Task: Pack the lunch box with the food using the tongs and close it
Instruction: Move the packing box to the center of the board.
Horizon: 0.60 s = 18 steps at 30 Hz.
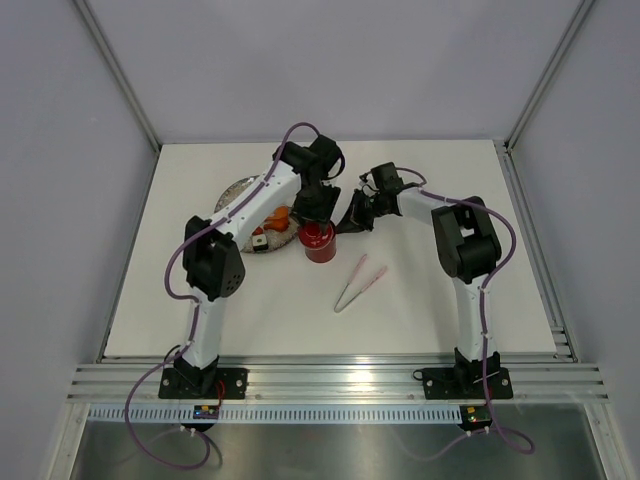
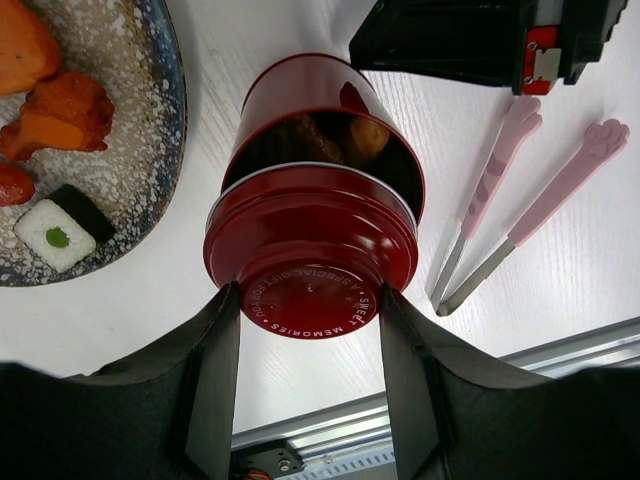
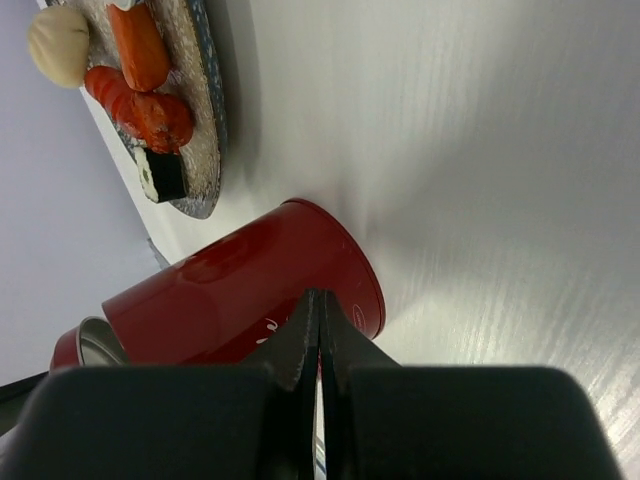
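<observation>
The red lunch box (image 1: 318, 243) stands upright beside the plate, brown food (image 2: 340, 135) visible inside it. My left gripper (image 2: 310, 300) grips the raised centre of the red lid (image 2: 310, 230), which sits tilted over the box's mouth (image 2: 300, 100), leaving the far side uncovered. My right gripper (image 3: 320, 300) is shut with nothing between its fingers, its tips right at the side wall of the lunch box (image 3: 230, 300). More food (image 2: 60, 120) lies on the plate. The pink tongs (image 1: 360, 283) lie on the table to the right of the box, also in the left wrist view (image 2: 520, 200).
The speckled grey plate (image 1: 235, 195) lies left of the box with orange, red and white pieces (image 3: 150, 110) on it. The right arm's black gripper body (image 2: 470, 40) sits just behind the box. The aluminium rail (image 1: 330, 385) runs along the near table edge.
</observation>
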Motion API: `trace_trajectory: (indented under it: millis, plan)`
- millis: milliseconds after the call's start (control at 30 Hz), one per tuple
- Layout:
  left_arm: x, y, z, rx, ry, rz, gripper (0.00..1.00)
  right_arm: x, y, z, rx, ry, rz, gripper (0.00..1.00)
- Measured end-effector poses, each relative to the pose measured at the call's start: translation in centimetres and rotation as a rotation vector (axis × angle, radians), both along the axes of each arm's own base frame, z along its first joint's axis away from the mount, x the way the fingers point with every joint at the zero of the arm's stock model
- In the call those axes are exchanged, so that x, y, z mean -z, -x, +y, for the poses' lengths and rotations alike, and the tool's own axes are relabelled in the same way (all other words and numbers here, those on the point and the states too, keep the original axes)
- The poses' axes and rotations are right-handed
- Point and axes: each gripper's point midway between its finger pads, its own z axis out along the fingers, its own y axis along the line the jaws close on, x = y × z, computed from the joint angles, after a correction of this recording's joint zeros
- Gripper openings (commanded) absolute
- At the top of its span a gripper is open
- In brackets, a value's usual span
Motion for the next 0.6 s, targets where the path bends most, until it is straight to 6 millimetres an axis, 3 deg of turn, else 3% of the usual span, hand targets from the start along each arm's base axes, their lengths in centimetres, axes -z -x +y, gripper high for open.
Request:
trace_trajectory:
  millis: [300,600]
  plan:
    - [-1.3,1.1,-0.3,-0.001,0.018,-0.016,0.00,-0.1,0.5,-0.3,-0.022,0.047,-0.025,0.00]
    - [-1.6,1.2,-0.3,0.000,0.021,-0.020,0.00,-2.2,0.8,2.3,-0.103,-0.062,-0.086,0.00]
